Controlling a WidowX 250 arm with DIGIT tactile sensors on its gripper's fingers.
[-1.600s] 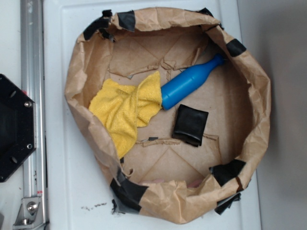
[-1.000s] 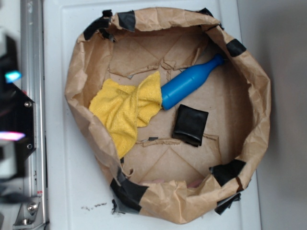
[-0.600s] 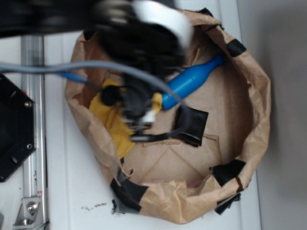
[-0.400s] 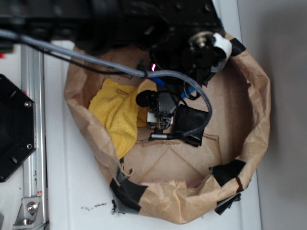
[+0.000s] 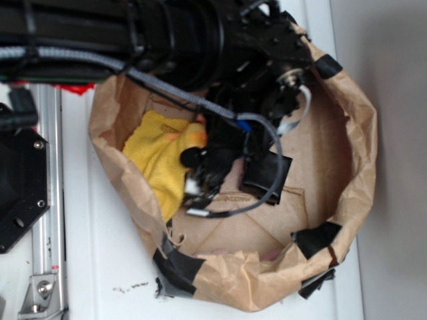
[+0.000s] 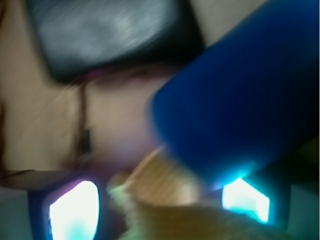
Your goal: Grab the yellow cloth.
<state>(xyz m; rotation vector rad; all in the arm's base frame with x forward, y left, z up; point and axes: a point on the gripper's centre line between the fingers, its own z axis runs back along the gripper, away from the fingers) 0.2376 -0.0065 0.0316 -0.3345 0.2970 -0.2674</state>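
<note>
The yellow cloth (image 5: 159,155) lies crumpled at the left inside a brown paper basin (image 5: 353,147). The arm hides its right part. My gripper (image 5: 199,188) hangs low over the cloth's right edge, between the cloth and the black pouch (image 5: 268,175). The wrist view is blurred. It shows my gripper (image 6: 160,205) open, with bright fingertips (image 6: 75,210) far apart. The cloth's edge (image 6: 200,217) lies between and below them. The blue bottle (image 6: 240,90) is close above the right finger.
The black pouch (image 6: 115,35) lies just beyond the bottle's base. The basin's crumpled paper wall (image 5: 113,133) rises close to the cloth's left side. A black mount (image 5: 17,187) and a metal rail (image 5: 50,220) stand left of the basin.
The arm has swung in from the left over the basin. The gripper has come down and shifted left to the cloth's right edge, and the arm now covers most of the bottle.
</note>
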